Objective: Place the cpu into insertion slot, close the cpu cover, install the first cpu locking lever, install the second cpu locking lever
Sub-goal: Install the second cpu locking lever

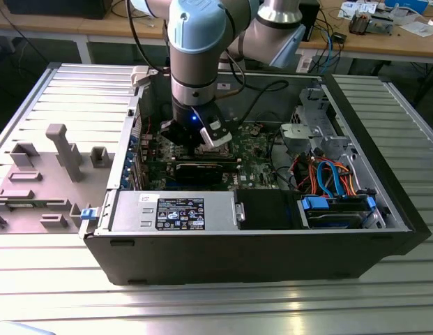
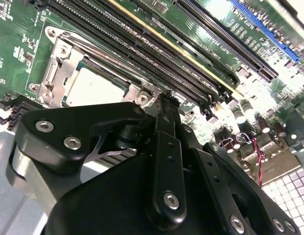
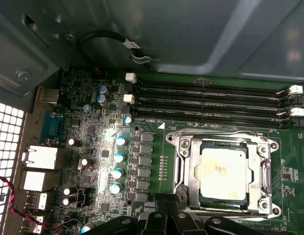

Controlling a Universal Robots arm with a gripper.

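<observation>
The chip (image 3: 222, 170) is already sitting in the socket (image 3: 193, 172), and the metal cover frame (image 3: 223, 143) looks folded down flat over its edges, with the silver top showing through the window. So the placing and closing bits look done to me, and the work is at the levers now.

The gripper (image 2: 169, 103) is down inside the open PC case (image 1: 383, 202), low over the green board (image 3: 93, 147). In the second wrist view the fingers (image 2: 167, 147) look pressed together into 1 narrow tip with nothing pinched between them. That tip sits just beside the socket's edge, on the side facing the long memory slots (image 2: 156, 51), near a corner of the frame. I can't tell if it's actually touching a lever wire or just hanging above it.

My take on doing this step well: come at the lever with the closed tip as a pusher, press down and slightly outward so the wire tucks under its hook, and stay off the chip's top and the memory slot clips (image 3: 294, 90). Go slow, since those levers are springy and like to pop back.
</observation>
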